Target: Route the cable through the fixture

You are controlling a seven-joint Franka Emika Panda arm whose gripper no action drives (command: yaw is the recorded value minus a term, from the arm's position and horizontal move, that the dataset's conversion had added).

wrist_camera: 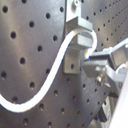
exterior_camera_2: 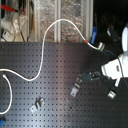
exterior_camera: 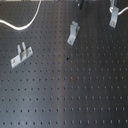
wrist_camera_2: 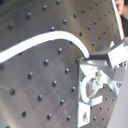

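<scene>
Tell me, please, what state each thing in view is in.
cable: lying in loose curves, routed through the fixture.
fixture: upright, the cable through it.
gripper: low over the board; open or shut cannot be told.
two-pronged bracket: standing, empty.
bent bracket: standing, empty.

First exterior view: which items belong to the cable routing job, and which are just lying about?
For the job:
- cable, white, at the first exterior view's top left
- fixture, the slim upright clip at the first exterior view's top right

Lying about:
- two-pronged bracket
- bent bracket with a tilted tab
</scene>
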